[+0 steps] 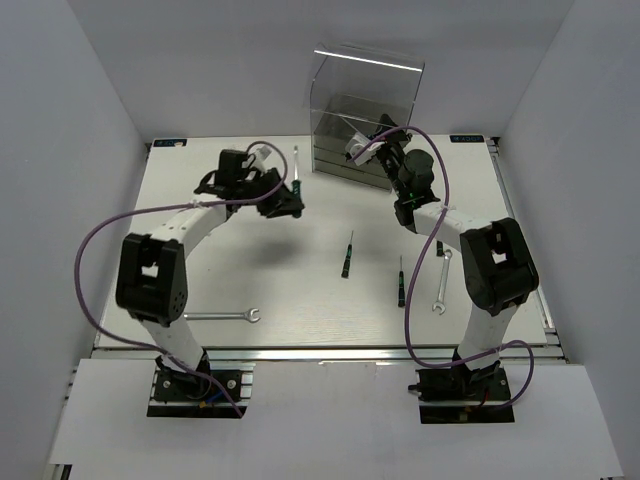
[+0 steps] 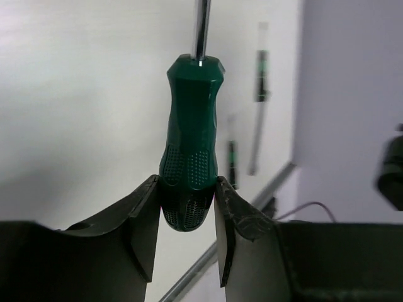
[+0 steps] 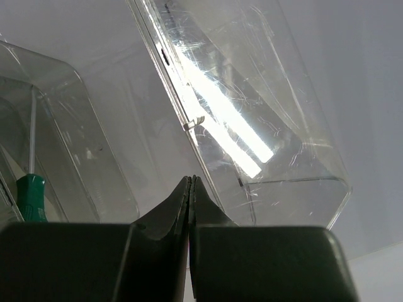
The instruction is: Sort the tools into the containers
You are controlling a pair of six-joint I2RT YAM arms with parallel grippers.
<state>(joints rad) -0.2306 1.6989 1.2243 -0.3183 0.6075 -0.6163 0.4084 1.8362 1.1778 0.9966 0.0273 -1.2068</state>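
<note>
Seen from above, the left tool [image 1: 288,200] grips a green-handled screwdriver [image 1: 296,180] just left of the middle of the worktop [image 1: 200,270]. The right tool [image 1: 362,150] reaches to the clear cabinet [image 1: 365,95] at the far edge, and two loose screwdrivers [image 1: 347,255] lie mid-worktop, with one wrench [image 1: 222,316] near left and a second wrench [image 1: 441,285] near right. The left wrist camera shows the fingers clamped on the butt of the handle with the shaft pointing away. The right wrist camera shows that tool's fingers pressed together on nothing, close before the cabinet's clear plastic, through which another screwdriver [image 3: 30,196] shows at left.
</note>
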